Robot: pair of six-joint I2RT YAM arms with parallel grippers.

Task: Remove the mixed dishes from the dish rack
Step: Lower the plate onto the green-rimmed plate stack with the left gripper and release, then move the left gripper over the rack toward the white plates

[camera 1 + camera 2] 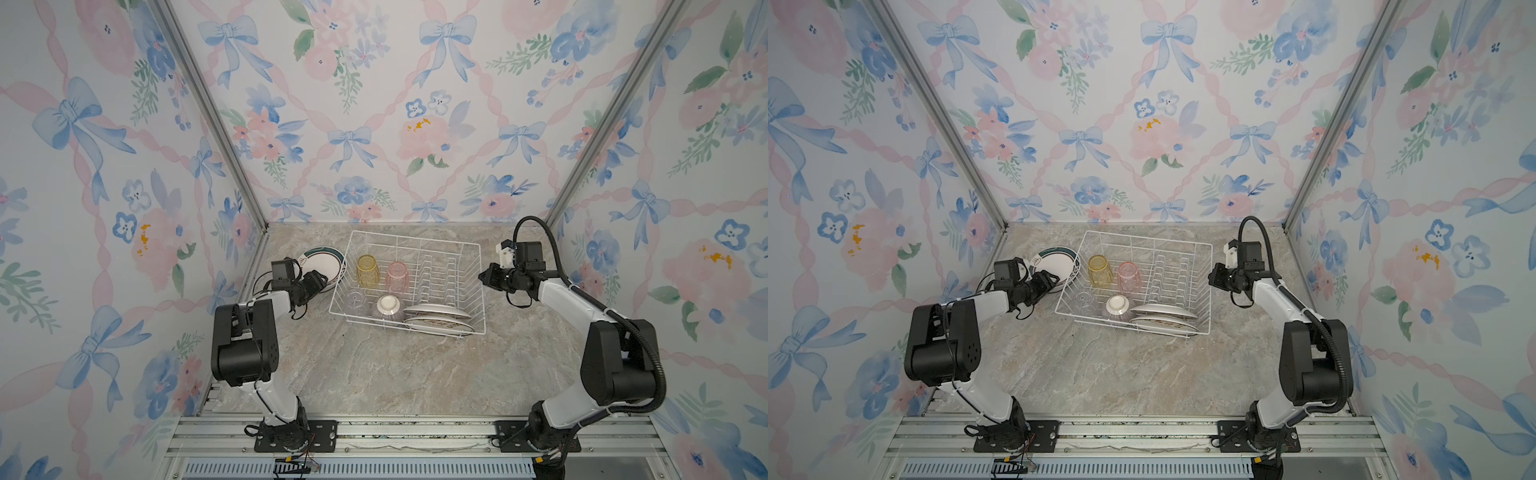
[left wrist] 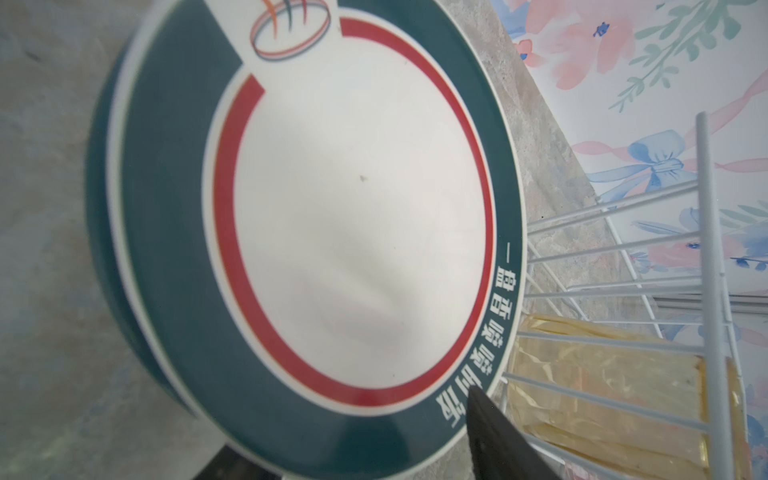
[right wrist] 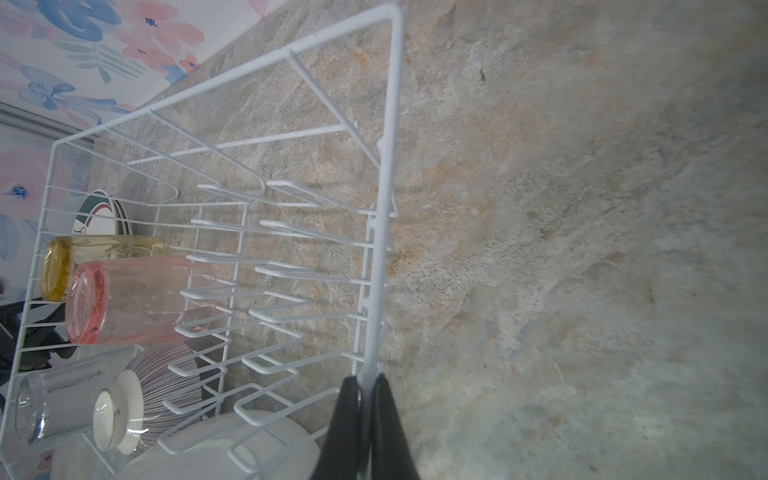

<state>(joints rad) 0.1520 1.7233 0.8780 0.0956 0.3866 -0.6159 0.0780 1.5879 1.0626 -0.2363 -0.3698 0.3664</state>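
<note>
White wire rack (image 1: 449, 266), one, standing on the marbled counter (image 1: 395, 374) toward the back wall. Inside it, left part: yellow tumbler (image 1: 367, 270) and pink tumbler (image 1: 397, 277) side by side at the far end, both base-up. The clear tumbler (image 1: 356, 302) is in the near left corner, also base-up. The ribbed bowl (image 1: 388, 309) is just beside it, foot ring upward. Inside, near right end: two plates (image 1: 436, 311), tilted low, one leaning on the other, at the near end of the prong rows. Outside the rack: plate stack (image 1: 328, 259), green-rimmed with a red inner ring, flat on the counter just beside the rack's left wall. My left claw (image 1: 322, 279) is at the near edge of that stack with its jaws apart. One finger (image 2: 494, 432) lies over the top plate's lettered rim, and nothing is clamped. My right claw (image 3: 368, 384) is closed on the rack's right rim wire, which runs up from between the two dark fingers in the right wrist view.
</note>
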